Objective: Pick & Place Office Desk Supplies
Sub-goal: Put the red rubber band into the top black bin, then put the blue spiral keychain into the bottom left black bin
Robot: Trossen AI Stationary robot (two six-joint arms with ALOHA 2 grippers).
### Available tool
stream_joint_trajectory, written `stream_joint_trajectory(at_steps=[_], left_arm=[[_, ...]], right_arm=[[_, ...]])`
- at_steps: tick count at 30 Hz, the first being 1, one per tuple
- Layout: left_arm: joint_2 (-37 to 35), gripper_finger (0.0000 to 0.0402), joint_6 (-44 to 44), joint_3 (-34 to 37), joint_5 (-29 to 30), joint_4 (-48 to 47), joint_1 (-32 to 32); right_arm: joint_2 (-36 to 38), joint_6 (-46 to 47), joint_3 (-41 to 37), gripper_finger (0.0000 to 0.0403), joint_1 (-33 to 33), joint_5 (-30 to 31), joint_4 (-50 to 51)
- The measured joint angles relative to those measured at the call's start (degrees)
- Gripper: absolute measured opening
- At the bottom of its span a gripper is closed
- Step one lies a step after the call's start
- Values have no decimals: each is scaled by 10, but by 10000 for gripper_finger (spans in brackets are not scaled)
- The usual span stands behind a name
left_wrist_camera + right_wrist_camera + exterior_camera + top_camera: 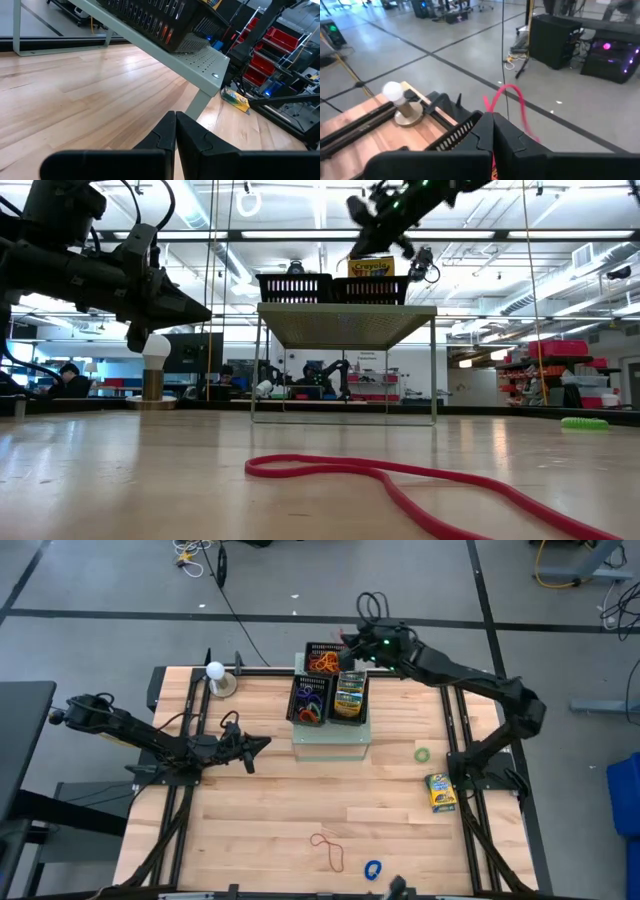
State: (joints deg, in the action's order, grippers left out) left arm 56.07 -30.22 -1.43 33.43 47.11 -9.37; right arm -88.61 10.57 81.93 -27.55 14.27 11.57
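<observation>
Right gripper hovers over the black mesh trays atop the pale-green perforated metal stand, fingers pinched shut on a thin, limp pink-red rubber band. Best release: lower close over the far tray, then open.

Left gripper waits at 9 o'clock, fingers closed, empty.

Loose supplies: green loop, boxy yellow-green cardboard crayon box at 3 o'clock; orange band, blue loop at 6.
</observation>
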Motion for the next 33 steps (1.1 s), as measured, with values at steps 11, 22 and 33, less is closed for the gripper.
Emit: stream_joint_trajectory(at_steps=[11,22,33], left_arm=[[0,17,0,0,0,0,0],[0,17,0,0,0,0,0],[0,17,0,0,0,0,0]], right_arm=[[-71,20,0,3,-20,-42,-32],[-72,60,0,86,-18,-10,-23],[-13,109,-1,144,15,42,1]])
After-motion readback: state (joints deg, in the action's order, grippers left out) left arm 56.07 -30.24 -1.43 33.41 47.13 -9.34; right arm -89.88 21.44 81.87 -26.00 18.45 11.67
